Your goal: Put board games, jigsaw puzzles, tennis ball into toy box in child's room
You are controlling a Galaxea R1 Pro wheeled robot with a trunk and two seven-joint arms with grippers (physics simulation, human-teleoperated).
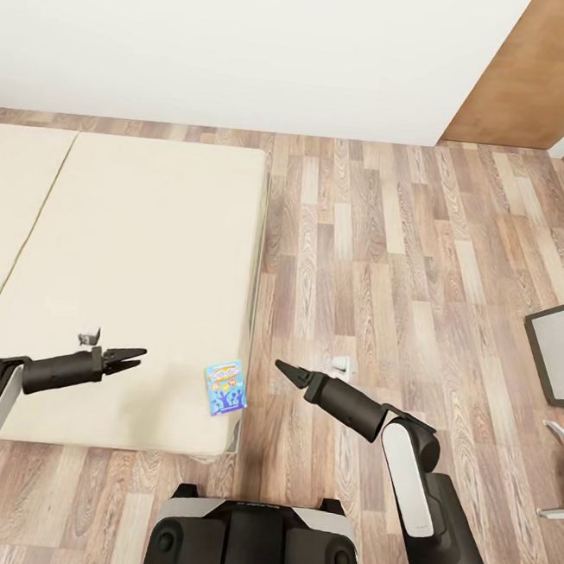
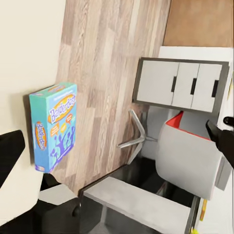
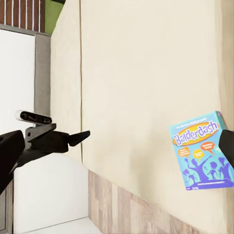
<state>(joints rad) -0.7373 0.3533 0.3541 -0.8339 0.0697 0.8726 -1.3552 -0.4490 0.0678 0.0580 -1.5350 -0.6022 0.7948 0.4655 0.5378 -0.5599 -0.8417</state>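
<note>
We face the bed (image 1: 120,256), where a light blue board game (image 1: 224,387) lies flat at its near right corner, not yet picked up. Our left hand (image 1: 132,357) hovers over the mattress, slightly parted and empty; our right hand (image 1: 287,370), over the floor, is open and empty.

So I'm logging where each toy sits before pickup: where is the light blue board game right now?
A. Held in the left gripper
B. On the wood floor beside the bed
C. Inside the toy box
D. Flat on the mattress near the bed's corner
D: the light blue board game lies flat on the bed near the corner, between the left gripper and the right gripper, touching neither.
</note>
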